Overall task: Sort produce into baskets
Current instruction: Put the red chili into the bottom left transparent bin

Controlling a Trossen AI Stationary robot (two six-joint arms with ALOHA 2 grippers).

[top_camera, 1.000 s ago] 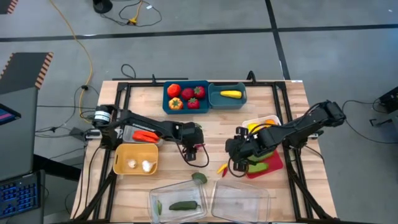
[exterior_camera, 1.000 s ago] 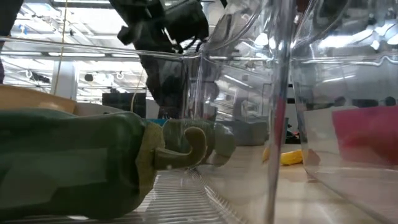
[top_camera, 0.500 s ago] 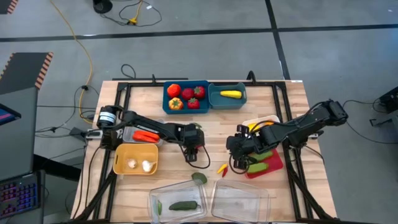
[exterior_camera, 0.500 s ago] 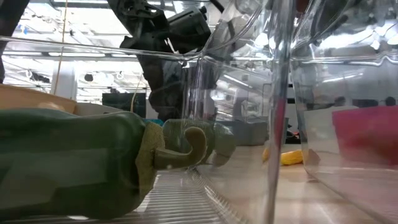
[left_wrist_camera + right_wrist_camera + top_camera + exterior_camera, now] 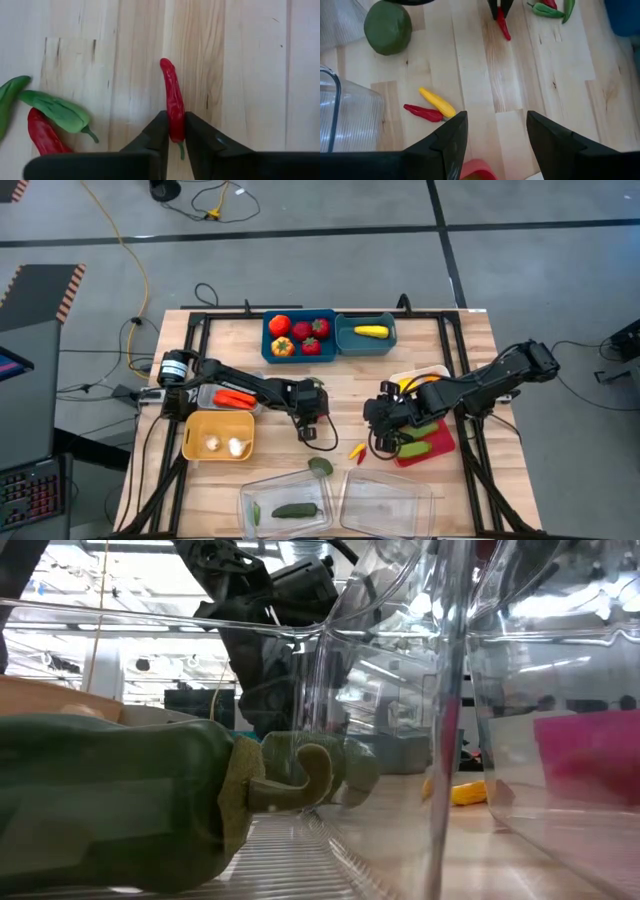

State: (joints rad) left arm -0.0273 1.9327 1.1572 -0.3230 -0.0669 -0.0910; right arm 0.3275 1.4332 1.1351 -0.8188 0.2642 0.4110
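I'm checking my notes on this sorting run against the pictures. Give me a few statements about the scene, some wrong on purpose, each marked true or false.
1. The left end effector is shut on a red chili pepper. True.
2. That pepper already lies in a basket. False: it lies on the wooden table.
3. The right end effector stands open above the table. True.
4. The tan-yellow basket holds strawberries. False: it holds two white pieces; the strawberries lie in a teal basket.
5. A yellow pepper lies against a red one on the table. True.
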